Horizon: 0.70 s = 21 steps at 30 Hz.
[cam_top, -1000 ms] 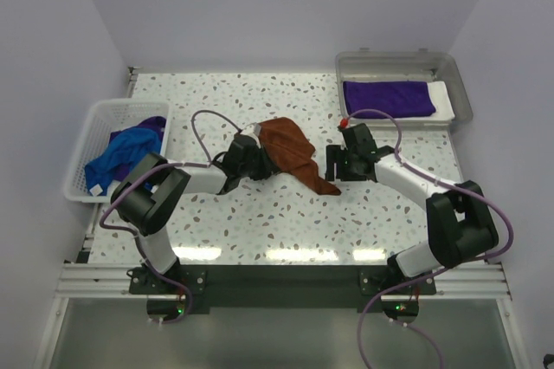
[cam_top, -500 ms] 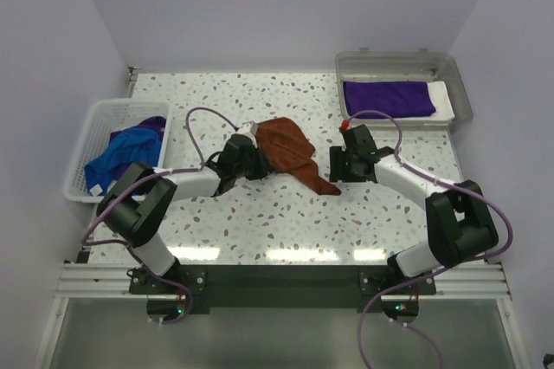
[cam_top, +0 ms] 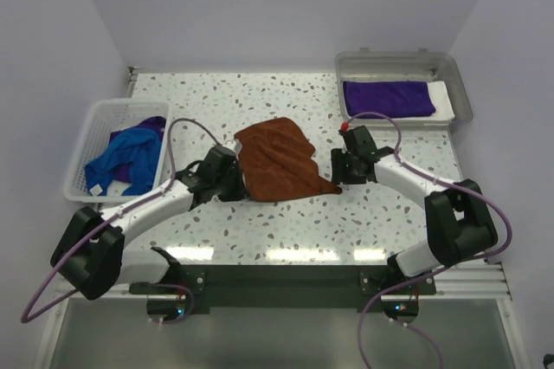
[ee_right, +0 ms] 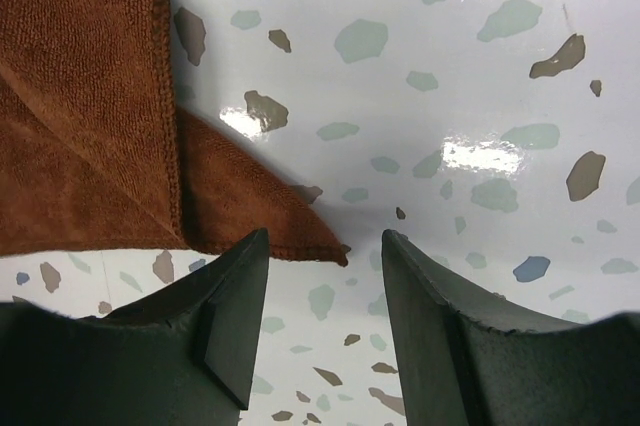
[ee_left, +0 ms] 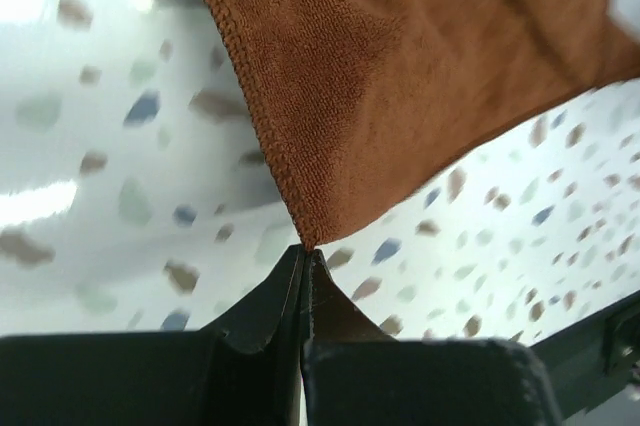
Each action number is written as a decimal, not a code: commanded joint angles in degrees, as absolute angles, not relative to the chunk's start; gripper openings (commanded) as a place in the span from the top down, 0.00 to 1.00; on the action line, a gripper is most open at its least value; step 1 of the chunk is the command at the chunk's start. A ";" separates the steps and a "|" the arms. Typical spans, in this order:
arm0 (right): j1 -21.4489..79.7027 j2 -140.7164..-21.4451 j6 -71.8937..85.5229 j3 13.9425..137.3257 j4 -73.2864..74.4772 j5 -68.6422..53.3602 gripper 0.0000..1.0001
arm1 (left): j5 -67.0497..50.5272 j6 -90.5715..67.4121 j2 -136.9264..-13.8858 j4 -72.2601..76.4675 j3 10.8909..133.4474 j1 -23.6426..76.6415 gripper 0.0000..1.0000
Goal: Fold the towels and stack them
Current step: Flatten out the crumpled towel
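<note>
top view, brown towel [cam_top: 277, 161]: lies rumpled and only half spread in the middle of the worktop [cam_top: 286, 230], between the two arms, so it looks like the towel being worked on
top view, other towels: a blue towel [cam_top: 121, 159] and a purple towel [cam_top: 154, 124] are heaped in the white basket [cam_top: 97, 122] at the left. A folded purple towel [cam_top: 387, 98] lies flat in the grey tray [cam_top: 466, 100] at the far right
top view, left gripper [cam_top: 229, 183]: sits right at the brown towel's left edge
top view, right gripper [cam_top: 339, 170]: parked at the towel's pointy near-right corner
left wrist, jaws: clenched tight, with one corner of the brown towel pinched at the very tips and the rest of the cloth fanning away over the worktop
right wrist, jaws: released, standing apart on either side of the corner tip, which lies flat on the worktop. They don't seem to touch it
step in hand: probably getting a second corner held so the towel can be stretched flat. Folding hasn't started
next move: the right jaws likely need to settle onto that thin tip and close without shoving it away. Then both arms would pull apart to take out the wrinkles
</note>
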State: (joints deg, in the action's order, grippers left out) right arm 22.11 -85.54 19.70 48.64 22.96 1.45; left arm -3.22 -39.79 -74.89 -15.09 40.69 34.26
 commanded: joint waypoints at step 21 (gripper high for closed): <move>29.53 -81.65 15.29 49.75 27.33 -0.35 0.45 | -1.93 -43.50 -67.05 -30.59 30.76 34.63 0.32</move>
